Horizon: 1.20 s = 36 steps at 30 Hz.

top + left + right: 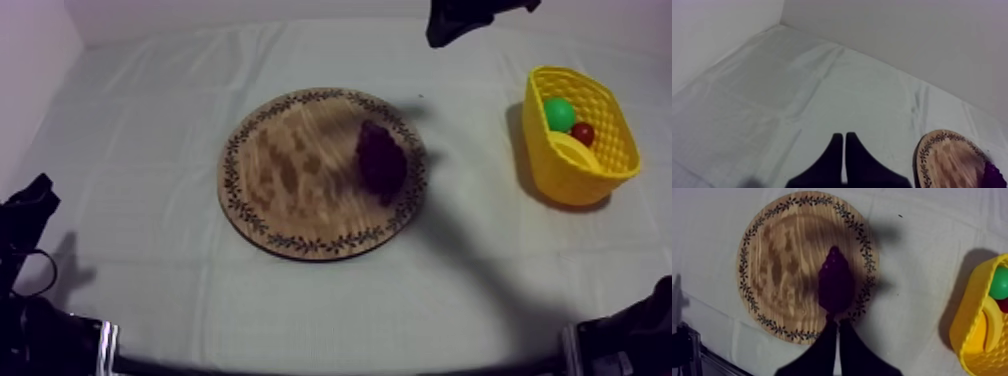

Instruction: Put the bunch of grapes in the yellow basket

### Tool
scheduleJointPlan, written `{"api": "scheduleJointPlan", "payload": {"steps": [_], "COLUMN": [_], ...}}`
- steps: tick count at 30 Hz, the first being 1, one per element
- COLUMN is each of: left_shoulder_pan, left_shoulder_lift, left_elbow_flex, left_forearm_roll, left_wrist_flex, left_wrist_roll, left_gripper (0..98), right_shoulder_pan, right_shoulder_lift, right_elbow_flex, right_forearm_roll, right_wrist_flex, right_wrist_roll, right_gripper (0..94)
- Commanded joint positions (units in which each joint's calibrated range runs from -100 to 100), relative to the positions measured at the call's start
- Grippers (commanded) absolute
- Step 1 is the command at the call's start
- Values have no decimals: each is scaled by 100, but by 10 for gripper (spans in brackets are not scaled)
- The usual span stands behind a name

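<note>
I am holding my right arm (458, 20) in from the far right side of the worktop (140, 110), raised above the cloth and angled down toward the round wooden board (300, 170). Through its wrist camera, the right hand (837, 324) is hovering over the patterned rim of the board (772, 263), its two black fingers (828, 338) pressed together into a narrow wedge and gripping nothing. Their tips are pointing at the near end of the bunch of grapes (834, 285); they are not touching it. The bunch of grapes (381, 160) is lying on the right part of the board, close to the rim on the basket side, dark purple against the wood. The yellow basket (560, 178) is standing well apart from the board at the right of the worktop, and it is carrying a green toy fruit (559, 112), a small red fruit (583, 132) and a banana (572, 148). My left arm is resting low at the near left, with the left hand (28, 208) clear of the board. In the left wrist view, that hand (844, 145) is hanging over bare cloth beside the board's edge (944, 160), fingers lying together and pinching nothing.
</note>
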<state>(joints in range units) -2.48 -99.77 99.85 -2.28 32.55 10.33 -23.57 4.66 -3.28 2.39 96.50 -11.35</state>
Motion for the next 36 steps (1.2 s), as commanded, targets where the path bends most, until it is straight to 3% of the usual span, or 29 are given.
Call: {"api": "scheduleJointPlan", "payload": {"steps": [1,8,15,25,36], "left_shoulder_pan": [-1,-1,-1,-1,-1], "left_shoulder_lift": [3,3,3,3,3], "left_elbow_flex": [4,4,4,4,4], "left_forearm_roll": [1,1,1,1,1], "left_wrist_flex": [3,3,3,3,3], "left_wrist_roll": [0,0,0,0,0], "left_gripper": [0,0,0,0,0], "right_shoulder_pan": [9,-5,-25,-19,-51], "right_shoulder_lift": [93,197,228,544,1284], "right_elbow_flex": [-107,-189,-202,70,279], "right_forearm_roll": [19,51,-16,-129,-217], "right_wrist_flex": [45,95,103,92,-68], "right_wrist_roll": [-35,-106,-45,-31,-88], "right_gripper": [77,354,530,608,630]}}
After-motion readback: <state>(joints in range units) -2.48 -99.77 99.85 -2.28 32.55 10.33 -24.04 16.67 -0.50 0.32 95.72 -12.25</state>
